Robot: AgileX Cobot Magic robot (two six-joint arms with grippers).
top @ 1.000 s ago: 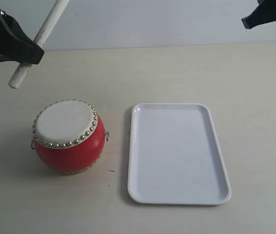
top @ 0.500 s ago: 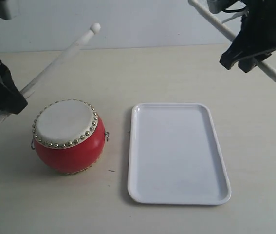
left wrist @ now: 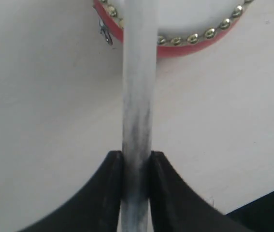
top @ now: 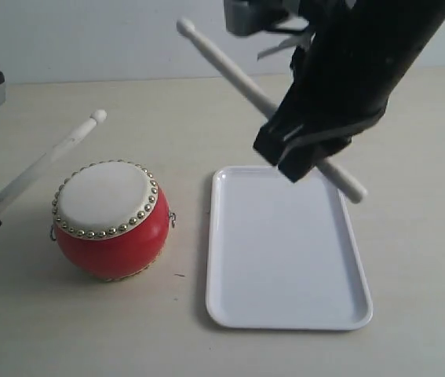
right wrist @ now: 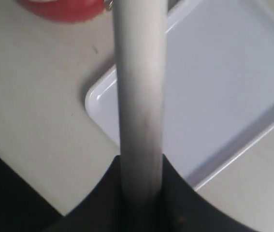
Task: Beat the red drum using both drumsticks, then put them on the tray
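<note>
Left hand (left wrist: 137,162) clamps the left drumstick (left wrist: 139,72), right hand (right wrist: 141,166) the right drumstick (right wrist: 141,72)

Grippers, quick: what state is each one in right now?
Left gripper: closed, holding the left drumstick.
Right gripper: closed, holding the right drumstick.

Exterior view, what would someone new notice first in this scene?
The big black right end effector dominates the upper right, gripping a drumstick that slants above the far edge of the white tray. At left sits the glossy red drum with its brass-studded cream top. A second drumstick, held by the left end effector at the left edge of the view, slants past its left side.
</note>
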